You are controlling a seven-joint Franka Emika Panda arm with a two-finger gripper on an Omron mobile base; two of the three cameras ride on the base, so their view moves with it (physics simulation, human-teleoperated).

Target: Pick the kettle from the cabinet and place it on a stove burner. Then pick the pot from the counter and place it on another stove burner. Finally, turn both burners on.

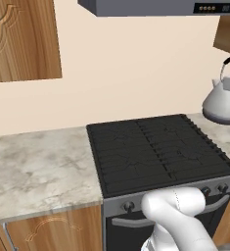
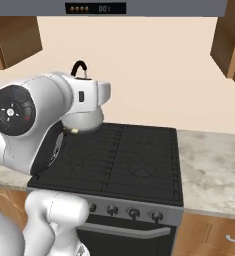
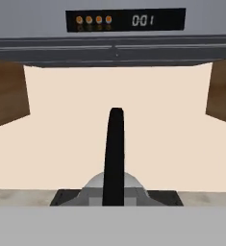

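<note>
The silver-grey kettle (image 1: pixel 221 103) hangs in the air above the black stove (image 1: pixel 160 149), clear of the ridged burner grates (image 2: pixel 129 160). My gripper (image 2: pixel 85 81) is shut on its thin black arched handle (image 3: pixel 115 153), which stands upright in the middle of the hand view with the kettle's rounded top (image 3: pixel 93 185) below it. From the right base view my white arm covers much of the kettle body (image 2: pixel 84 121). The pot is out of view. The plain brown panels beside the hood belong to the wall cabinets.
A grey range hood (image 3: pixel 124 29) with a lit display hangs above the stove. Round knobs (image 2: pixel 134 213) line the stove front. The marbled counter (image 1: pixel 38 166) lies on both sides of the stove (image 2: pixel 214 170). A carved wooden door (image 1: pixel 18 39) hangs at upper left.
</note>
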